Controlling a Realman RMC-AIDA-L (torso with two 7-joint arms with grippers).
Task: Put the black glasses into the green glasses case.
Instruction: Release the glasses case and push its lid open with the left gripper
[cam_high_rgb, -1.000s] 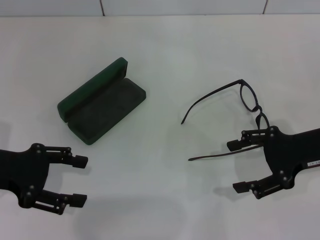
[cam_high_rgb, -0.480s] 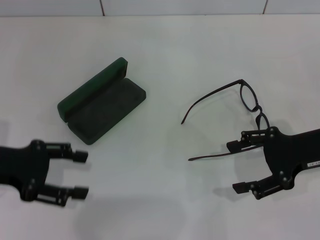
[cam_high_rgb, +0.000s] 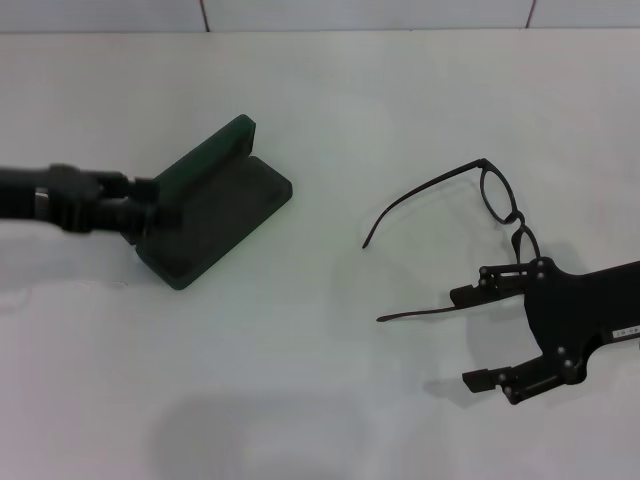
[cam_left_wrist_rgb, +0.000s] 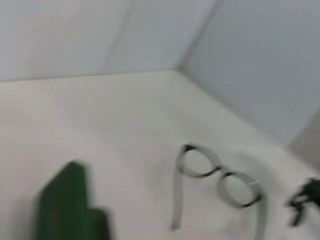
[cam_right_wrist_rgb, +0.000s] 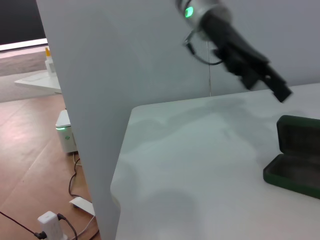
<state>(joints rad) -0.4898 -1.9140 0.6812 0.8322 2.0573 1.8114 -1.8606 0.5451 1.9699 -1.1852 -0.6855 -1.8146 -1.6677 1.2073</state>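
The green glasses case (cam_high_rgb: 222, 203) lies open left of centre on the white table, its lid raised along the far-left side. It also shows in the left wrist view as the case (cam_left_wrist_rgb: 70, 212) and in the right wrist view as the case (cam_right_wrist_rgb: 296, 156). My left gripper (cam_high_rgb: 138, 208) is at the case's left end, over its corner. The black glasses (cam_high_rgb: 497, 194) lie unfolded at the right, temple arms pointing left. The glasses (cam_left_wrist_rgb: 220, 176) also show in the left wrist view. My right gripper (cam_high_rgb: 463, 338) stands open just in front of them, one finger beside the nearer temple arm.
The white table (cam_high_rgb: 330, 90) runs to a wall at the back. In the right wrist view the table's edge (cam_right_wrist_rgb: 122, 150) drops beside a white panel, with floor and cables beyond. My left arm (cam_right_wrist_rgb: 235, 45) shows there above the case.
My left arm has swung from the table's near left corner up and away to the case's left end. The right gripper has barely shifted. Glasses and case lie as before.
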